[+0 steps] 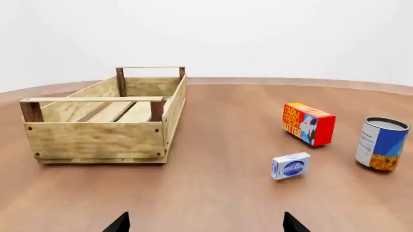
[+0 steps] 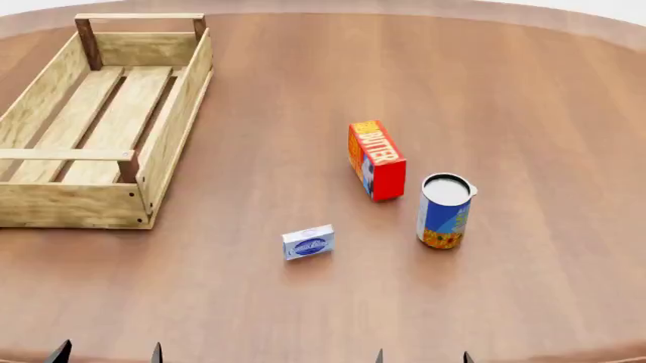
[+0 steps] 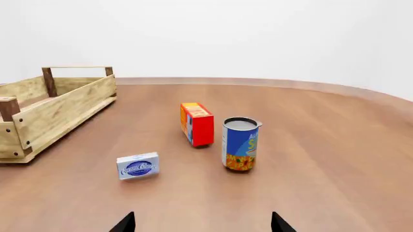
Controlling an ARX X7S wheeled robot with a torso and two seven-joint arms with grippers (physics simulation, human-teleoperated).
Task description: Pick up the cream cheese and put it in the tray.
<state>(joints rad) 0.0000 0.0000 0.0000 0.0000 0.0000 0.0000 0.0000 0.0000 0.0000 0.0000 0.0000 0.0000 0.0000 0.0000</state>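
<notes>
Nothing gripped, both grippers' jaws spread open at lower frame: you must first reach the cream cheese, centre, before the tray.

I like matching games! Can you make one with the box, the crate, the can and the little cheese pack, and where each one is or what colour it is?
Things:
1. cream cheese
2. tray
3. butter box
4. can

Descriptions:
A. red and orange, standing on the table
B. light wood with dark corner posts, nothing inside
C. small, white-grey with a blue oval, lying nearest the robot
D. blue and white, upright, just beside the butter box

Pairs: 1-C, 2-B, 3-A, 4-D
</notes>
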